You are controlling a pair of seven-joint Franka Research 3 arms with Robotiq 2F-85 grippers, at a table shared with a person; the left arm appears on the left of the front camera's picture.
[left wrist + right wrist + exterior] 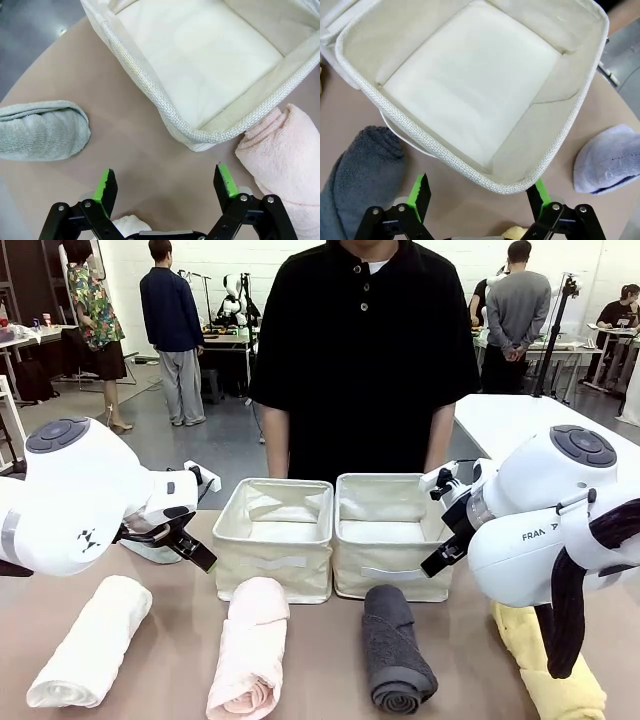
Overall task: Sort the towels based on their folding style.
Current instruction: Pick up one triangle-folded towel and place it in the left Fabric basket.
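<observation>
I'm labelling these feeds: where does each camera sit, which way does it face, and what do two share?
Front view: between the arms, facing across the table at the person; left arm and right arm show.
Left wrist view: on that wrist, looking down past open left jaws at left bin, pink towel, green towel.
Right wrist view: on that wrist, looking down past open right jaws into right bin; grey towel, blue towel beside.
Shared: front and left wrist views both show the pink towel.
</observation>
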